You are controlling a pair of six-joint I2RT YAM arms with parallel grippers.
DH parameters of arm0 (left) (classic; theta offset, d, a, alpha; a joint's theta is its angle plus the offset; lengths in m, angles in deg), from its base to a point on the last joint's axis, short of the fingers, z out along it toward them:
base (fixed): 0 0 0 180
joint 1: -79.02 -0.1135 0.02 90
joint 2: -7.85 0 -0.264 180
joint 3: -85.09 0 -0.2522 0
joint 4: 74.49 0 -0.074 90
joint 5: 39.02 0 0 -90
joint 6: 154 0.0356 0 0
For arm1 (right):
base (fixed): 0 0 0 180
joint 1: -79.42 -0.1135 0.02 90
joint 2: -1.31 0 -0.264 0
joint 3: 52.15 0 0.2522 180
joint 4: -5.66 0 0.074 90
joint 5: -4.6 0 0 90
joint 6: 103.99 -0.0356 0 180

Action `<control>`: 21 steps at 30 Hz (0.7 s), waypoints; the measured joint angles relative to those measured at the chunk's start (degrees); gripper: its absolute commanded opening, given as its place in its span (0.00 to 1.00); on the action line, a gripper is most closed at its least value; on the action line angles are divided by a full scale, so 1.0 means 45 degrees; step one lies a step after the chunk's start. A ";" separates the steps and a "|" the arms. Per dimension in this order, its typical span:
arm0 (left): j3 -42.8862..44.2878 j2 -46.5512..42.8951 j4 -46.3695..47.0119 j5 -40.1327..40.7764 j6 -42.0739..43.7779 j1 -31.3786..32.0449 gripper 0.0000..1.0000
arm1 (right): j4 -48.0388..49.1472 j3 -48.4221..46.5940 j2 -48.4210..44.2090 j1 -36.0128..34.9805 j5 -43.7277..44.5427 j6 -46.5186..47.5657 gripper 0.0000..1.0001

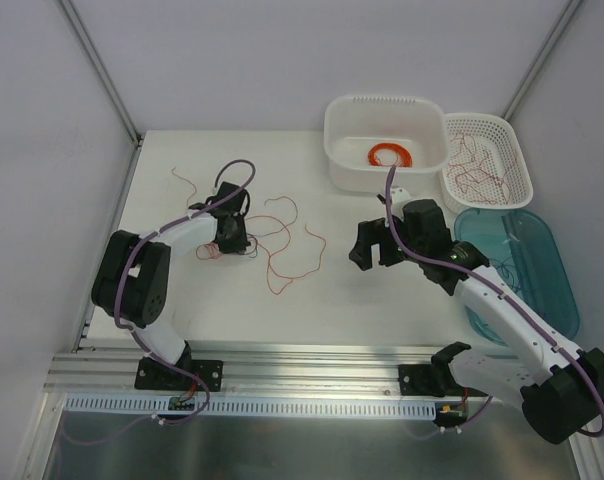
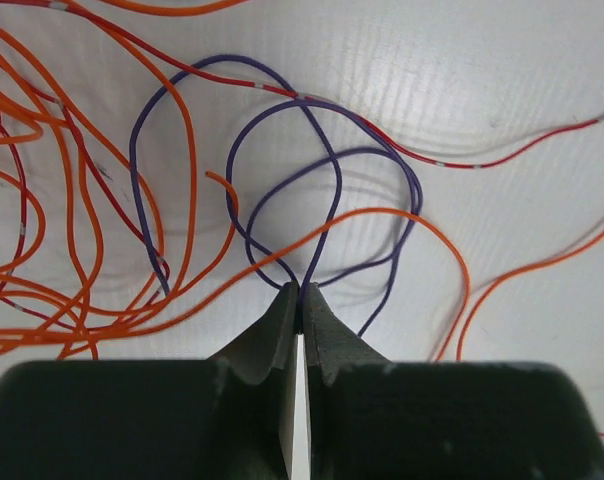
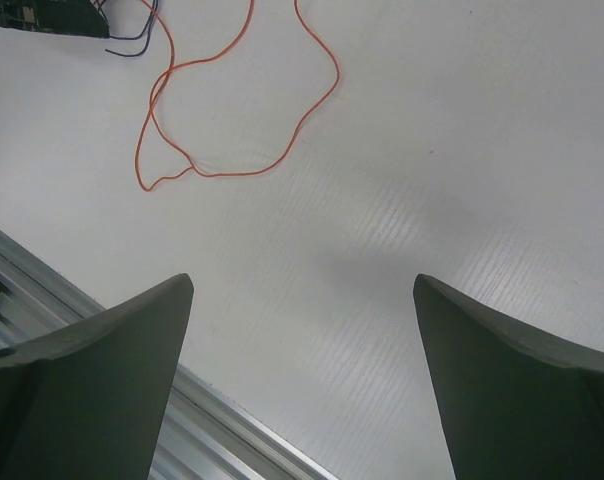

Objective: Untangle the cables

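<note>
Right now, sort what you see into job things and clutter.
Job: tangled cables; purple wire; left gripper, shut on it; right gripper, open.
Lying about: white tub; orange ring coil inside it; white basket; teal tray.

Bare table [image 1: 392, 310] centre-front passable; cables [image 1: 272, 270] sprawl left-centre; bins [image 1: 357, 178] block far right
</note>
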 measured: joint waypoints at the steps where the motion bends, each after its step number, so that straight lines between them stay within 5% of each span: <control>1: -0.0005 -0.0136 -0.0044 -0.0019 0.0005 0.0078 0.00 | -0.0015 0.0000 0.0000 -0.0019 -0.0010 0.0029 0.97; 13: 0.0714 -0.5319 -0.0879 -0.4090 0.0039 0.0486 0.00 | 0.0029 0.0000 -0.0087 -0.0233 0.0039 0.0097 0.97; 21: 0.2093 -0.5809 -0.0733 -0.7728 -0.0597 0.0743 0.00 | 0.0733 -0.0049 -0.0175 -0.0447 -0.1166 0.0078 0.97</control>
